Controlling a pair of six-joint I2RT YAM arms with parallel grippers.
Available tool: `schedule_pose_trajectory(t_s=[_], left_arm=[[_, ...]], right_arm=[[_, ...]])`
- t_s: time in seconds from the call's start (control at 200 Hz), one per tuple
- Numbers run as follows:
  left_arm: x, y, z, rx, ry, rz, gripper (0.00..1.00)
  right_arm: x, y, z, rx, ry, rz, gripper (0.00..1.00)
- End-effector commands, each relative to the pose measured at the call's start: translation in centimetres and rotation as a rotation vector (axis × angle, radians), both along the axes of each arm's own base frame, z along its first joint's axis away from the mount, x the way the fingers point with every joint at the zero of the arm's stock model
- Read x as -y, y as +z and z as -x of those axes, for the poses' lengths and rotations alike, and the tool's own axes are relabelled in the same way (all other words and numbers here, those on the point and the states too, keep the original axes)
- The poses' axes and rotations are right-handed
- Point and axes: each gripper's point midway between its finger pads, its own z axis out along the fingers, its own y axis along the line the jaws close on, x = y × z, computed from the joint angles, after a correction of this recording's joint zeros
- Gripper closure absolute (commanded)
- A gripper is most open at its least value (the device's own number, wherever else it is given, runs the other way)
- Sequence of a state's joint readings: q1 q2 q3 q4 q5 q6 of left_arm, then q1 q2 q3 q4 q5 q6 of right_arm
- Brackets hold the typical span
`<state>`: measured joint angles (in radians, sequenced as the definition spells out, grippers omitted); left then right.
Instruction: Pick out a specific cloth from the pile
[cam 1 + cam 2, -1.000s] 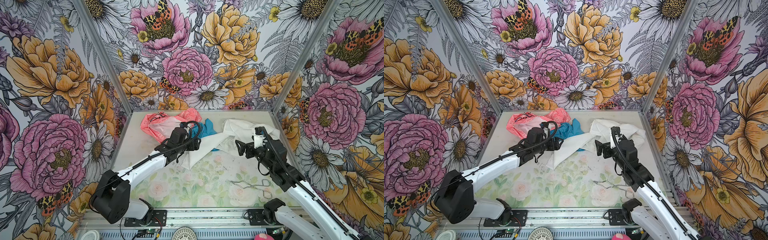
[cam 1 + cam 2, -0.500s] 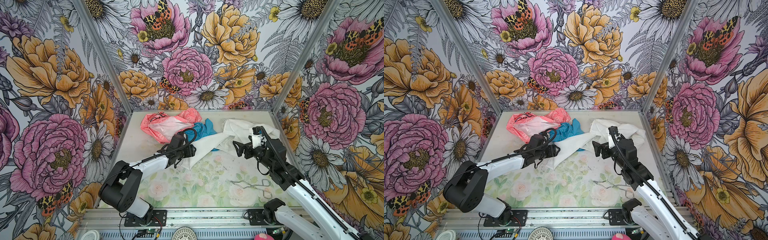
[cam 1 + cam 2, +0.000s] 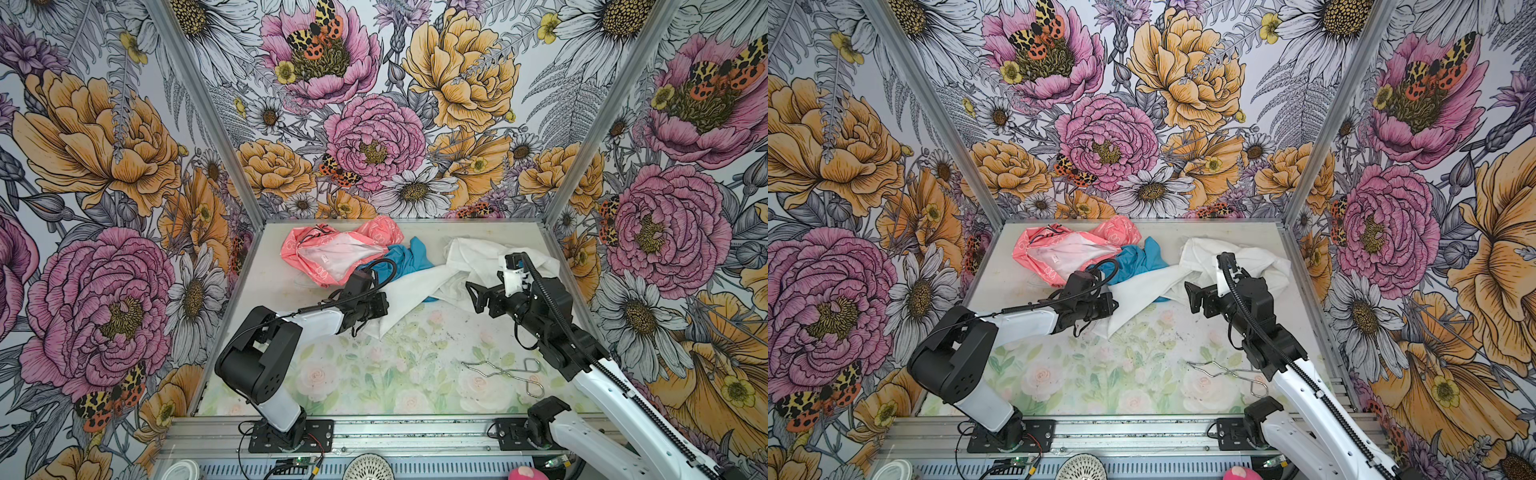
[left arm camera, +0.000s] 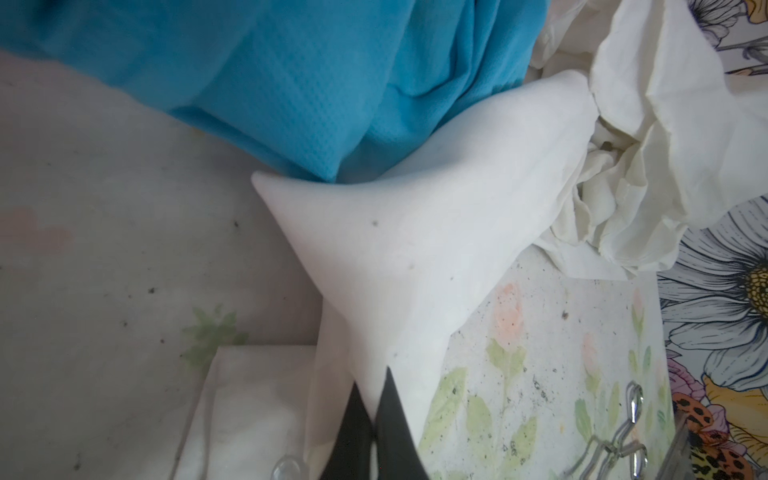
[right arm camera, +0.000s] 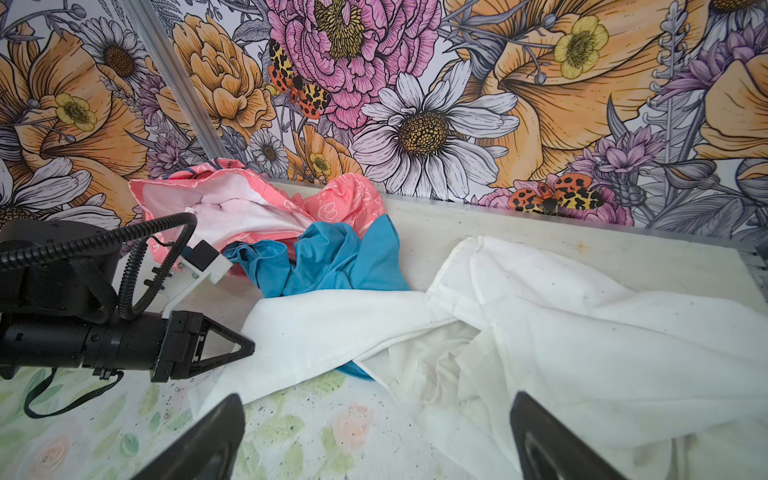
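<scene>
Cloth (image 3: pixel 419 286): white. It lies at the far right of the table (image 3: pixel 365 374), bunched near the right wall, with one flat tongue reaching toward the middle.
Pile (image 3: pixel 1125 257): the cloth's tongue lies over an edge of the blue cloth (image 4: pixel 291 83), and the pink cloth (image 3: pixel 374 237) sits beyond that.
Handling: judged light, limp and creased. It will drape and stretch rather than hold its shape, and it is not fragile. A thin single layer may slip from a shallow pinch.
Drag risk: the blue cloth touches the tongue and may be pulled along with it.
Where to hold: the free corner of the tongue, which sits clear of the other cloths on bare table. A second hold would suit the bunched part.
Left fingers (image 4: pixel 395 424): closed, pinching the tongue's corner. In the left wrist view, white fabric rises taut from between the tips.
Left arm: elbow folded near its base, forearm low and almost level over the table, wrist pointing toward the middle.
Right fingers (image 5: pixel 208 436): spread wide and holding nothing.
Right arm: raised from its base with the wrist turned toward the middle, beside the bunched part. It does not touch the fabric.
</scene>
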<state>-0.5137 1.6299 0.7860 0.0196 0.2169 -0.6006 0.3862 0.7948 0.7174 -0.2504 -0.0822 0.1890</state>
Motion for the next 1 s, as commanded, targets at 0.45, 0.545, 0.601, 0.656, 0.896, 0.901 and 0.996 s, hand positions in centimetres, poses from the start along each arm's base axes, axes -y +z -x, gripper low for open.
schedule_pose_trajectory(t_s=[0.45,0.545,0.601,0.656,0.896,0.901,0.996], left_arm=[[9.2,19.3,-4.0,0.376,-0.153,0.167,1.0],[11.6,21.6,-4.7,0.414,-0.199,0.179,1.0],[13.2,22.8,-5.1,0.431,-0.226,0.185,1.0],[14.6,23.6,-5.6,0.443,-0.25,0.188,1.0],[21.5,24.9,-8.5,0.469,-0.322,0.242,1.0],[21.7,25.0,-8.6,0.47,-0.323,0.245,1.0],[24.6,25.6,-9.5,0.488,-0.348,0.287,1.0]], right_arm=[[3.0,2.6,0.1,0.102,-0.149,-0.003,0.0],[3.9,2.9,0.2,0.118,-0.2,-0.005,0.01],[4.6,3.1,0.3,0.128,-0.235,-0.006,0.01],[5.4,3.2,0.3,0.136,-0.274,-0.007,0.0],[8.1,4.0,0.6,0.164,-0.402,-0.01,0.0],[8.1,4.0,0.6,0.165,-0.403,-0.011,0.01],[9.2,4.4,0.9,0.173,-0.448,-0.01,0.01]])
